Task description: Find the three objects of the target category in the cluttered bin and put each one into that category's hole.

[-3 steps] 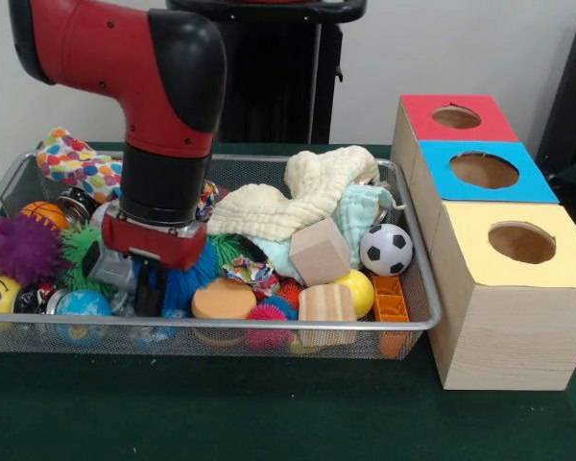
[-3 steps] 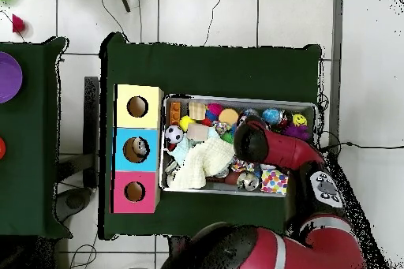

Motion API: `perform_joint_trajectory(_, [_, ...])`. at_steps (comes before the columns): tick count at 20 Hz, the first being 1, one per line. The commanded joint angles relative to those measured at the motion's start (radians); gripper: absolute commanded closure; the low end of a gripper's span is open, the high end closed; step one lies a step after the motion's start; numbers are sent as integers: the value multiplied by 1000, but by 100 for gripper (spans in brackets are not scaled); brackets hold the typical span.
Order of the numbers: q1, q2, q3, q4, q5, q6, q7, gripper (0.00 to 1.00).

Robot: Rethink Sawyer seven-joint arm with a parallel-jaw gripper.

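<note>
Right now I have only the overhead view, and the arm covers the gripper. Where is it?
Observer: The gripper is down inside the mesh bin, low among the toys, between a globe-print ball and a blue spiky toy.
Operator: From above the cream cloth looks flat. Is it?
Observer: No. The cream cloth is heaped up above the bin's rim, higher than the toys around it.
</note>
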Motion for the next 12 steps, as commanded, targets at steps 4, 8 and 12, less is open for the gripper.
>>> perform_joint_trajectory(4, [-24,-8,93,47,-64,71,19,100])
perform_joint_trajectory(8, [-7,-1,73,28,-54,137,21,0])
perform_joint_trajectory(12, [11,7,50,21,-36,179,36,0])
